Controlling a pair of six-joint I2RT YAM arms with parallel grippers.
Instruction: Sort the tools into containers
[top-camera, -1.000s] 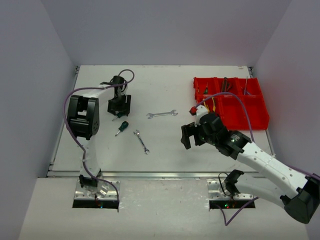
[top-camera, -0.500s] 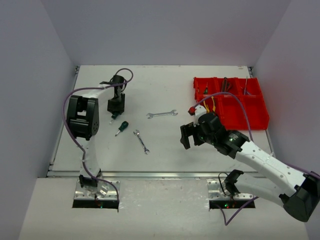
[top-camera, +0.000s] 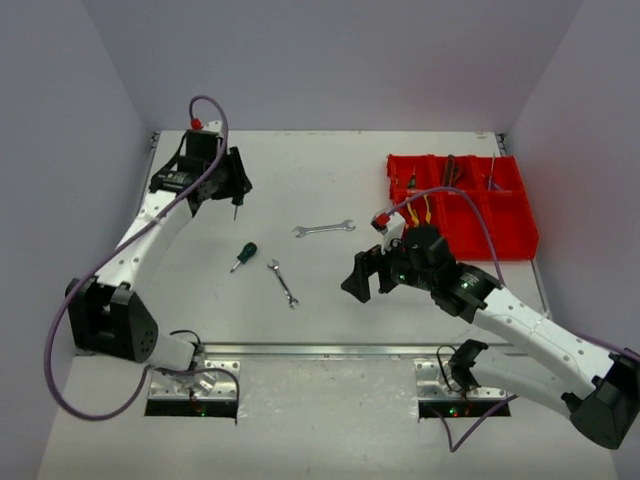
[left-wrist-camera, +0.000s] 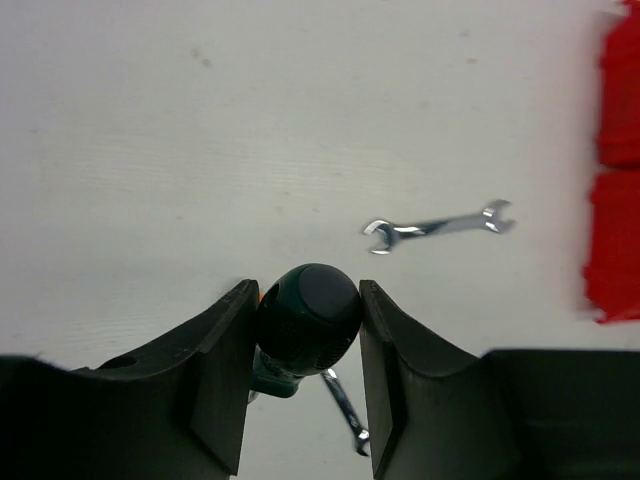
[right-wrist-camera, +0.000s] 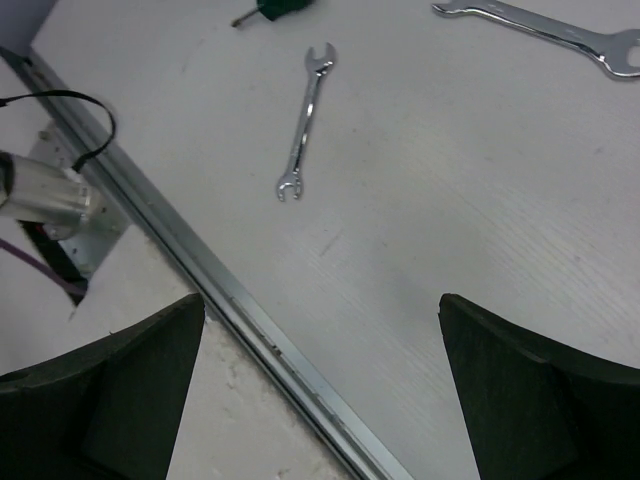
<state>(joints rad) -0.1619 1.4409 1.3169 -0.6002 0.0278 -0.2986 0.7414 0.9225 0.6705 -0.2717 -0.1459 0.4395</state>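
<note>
Screwdriver with a dark green handle (left-wrist-camera: 308, 318) is clamped between the two fingers of the left gripper (left-wrist-camera: 305, 295), and both fingers press on the round end of the handle. In the top view this gripper (top-camera: 236, 190) is raised above the table (top-camera: 330, 170), and a thin dark shaft points down from the jaws. Beyond the jaws, a little to one side, lies the large wrench (left-wrist-camera: 437, 225) flat on the table. The small wrench (left-wrist-camera: 345, 410) shows just under the held handle. The red bin (left-wrist-camera: 615, 230) is far to the side of these jaws, at the frame edge.

The right gripper (right-wrist-camera: 320, 300) has its jaws spread wide with nothing between them. Ahead of its jaws lies the small wrench (right-wrist-camera: 303, 120), further ahead a second green screwdriver (right-wrist-camera: 270, 8), and off to the other side the large wrench (right-wrist-camera: 540, 25). A metal rail (right-wrist-camera: 270, 345) runs along the table's front edge. In the top view the red bin (top-camera: 515, 245) stands behind the right gripper (top-camera: 365, 280), with several tools in its compartments.
</note>
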